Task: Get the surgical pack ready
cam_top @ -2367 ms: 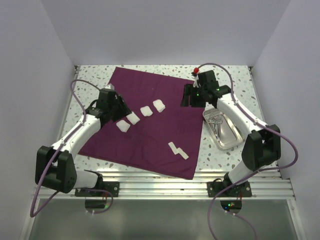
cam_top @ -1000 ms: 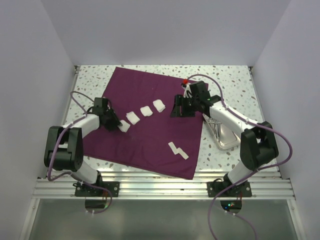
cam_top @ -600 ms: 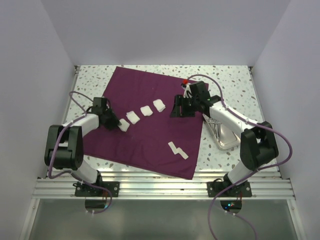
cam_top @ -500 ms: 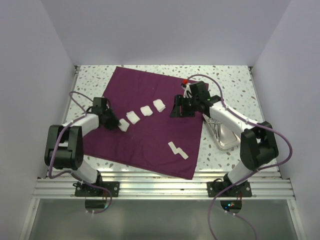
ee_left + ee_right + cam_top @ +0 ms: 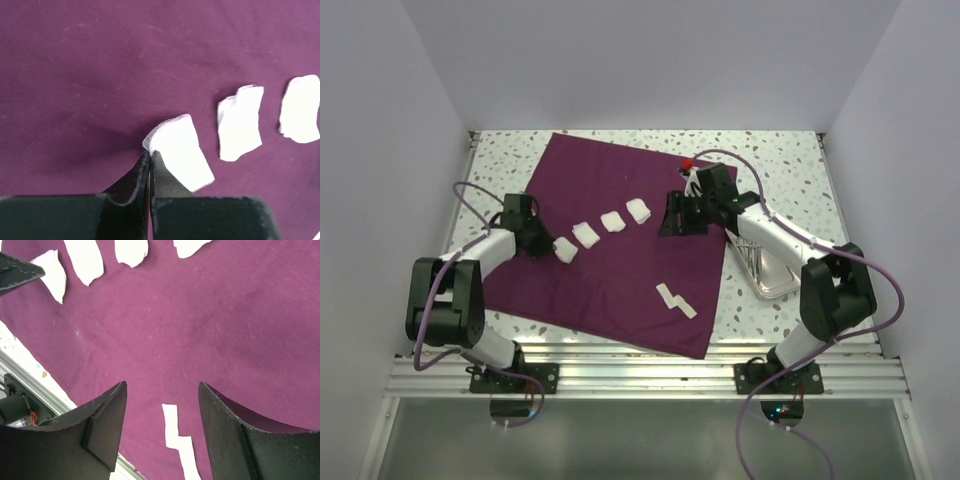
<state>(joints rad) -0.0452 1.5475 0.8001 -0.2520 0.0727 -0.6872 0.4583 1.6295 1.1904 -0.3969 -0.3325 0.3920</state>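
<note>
Left wrist view, left fingers [image 5: 131, 186]: you've just closed them, pinching a corner of the nearest gauze square [image 5: 180, 155].
Right fingers [image 5: 106, 422]: spread, empty, above the cloth.
Purple cloth [image 5: 620, 200]: flat on the bench [image 5: 800, 160], unfolded; you're likely arranging gauze before wrapping.
</note>
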